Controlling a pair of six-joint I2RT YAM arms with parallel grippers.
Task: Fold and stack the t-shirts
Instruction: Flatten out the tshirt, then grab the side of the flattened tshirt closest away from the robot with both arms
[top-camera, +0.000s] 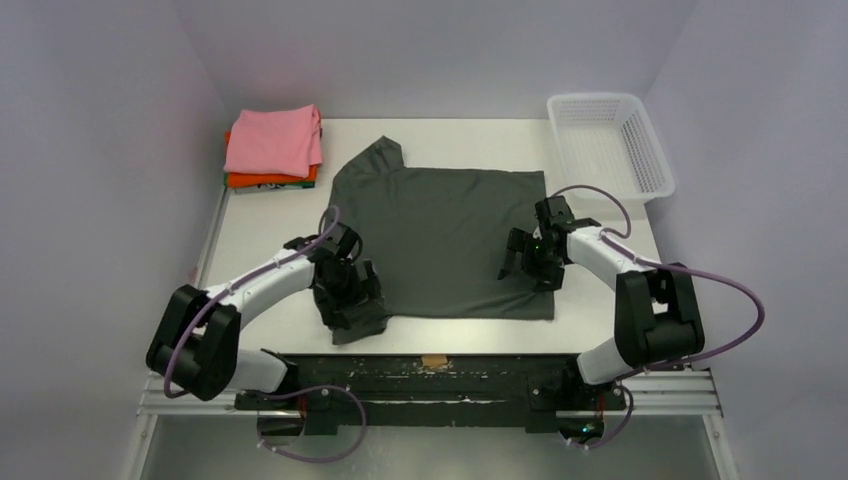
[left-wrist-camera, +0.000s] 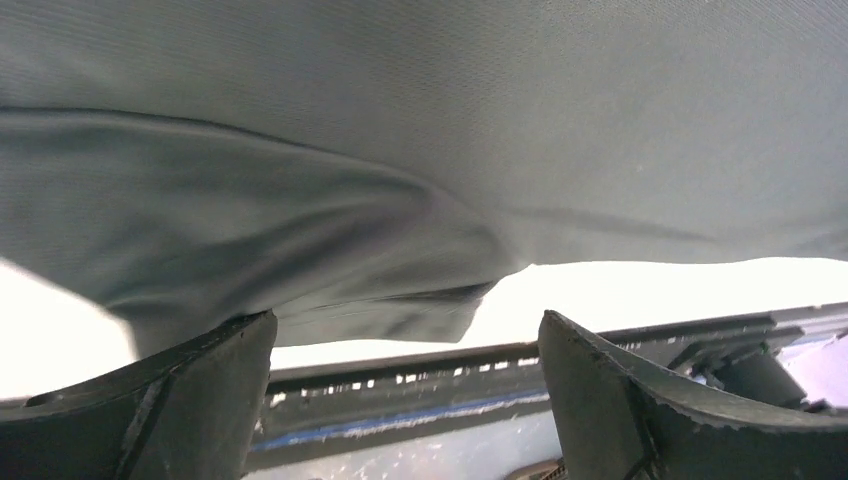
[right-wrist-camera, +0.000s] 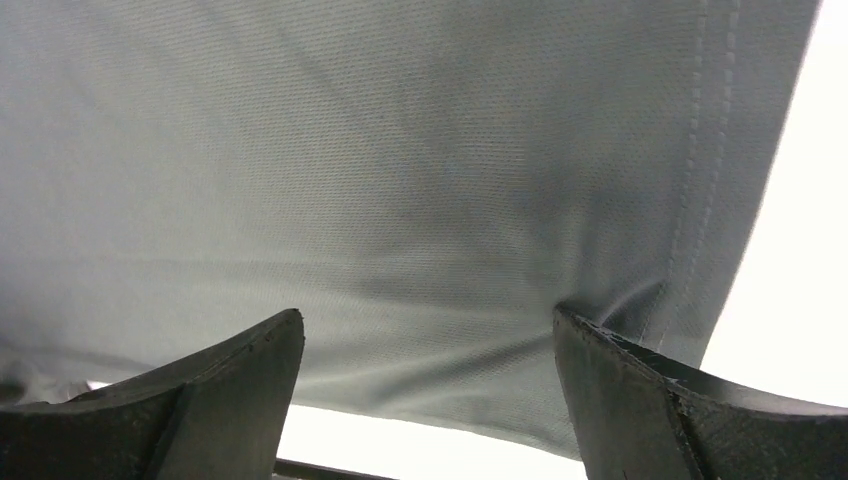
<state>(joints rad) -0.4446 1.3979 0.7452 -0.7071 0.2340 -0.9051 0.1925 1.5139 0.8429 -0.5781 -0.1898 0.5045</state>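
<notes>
The left claw (top-camera: 350, 300) (left-wrist-camera: 405, 340) is standing spread wide with nothing between its fingers (left-wrist-camera: 215, 385). It is hanging low over the near left corner of the grey shirt (top-camera: 440, 230) (left-wrist-camera: 400, 120), where the cloth is bunching into soft folds just ahead of the fingertips. The right claw (top-camera: 530, 262) (right-wrist-camera: 430, 330) is also gaping wide and pinching nothing. It is sitting on the shirt's right part, close to the near right corner, and its right fingertip (right-wrist-camera: 600, 350) is pressing into the cloth just beside the stitched hem, where small creases are fanning out.

The grey shirt (right-wrist-camera: 400, 150) is lying spread across the middle of the counter (top-camera: 260, 240), one sleeve poking out at its far left. In the far left corner the pink shirt (top-camera: 272, 140) is lying folded on top of the folded orange shirt (top-camera: 270, 181), well apart from both claws. A white mesh basket (top-camera: 610, 150) is standing at the far right corner.
</notes>
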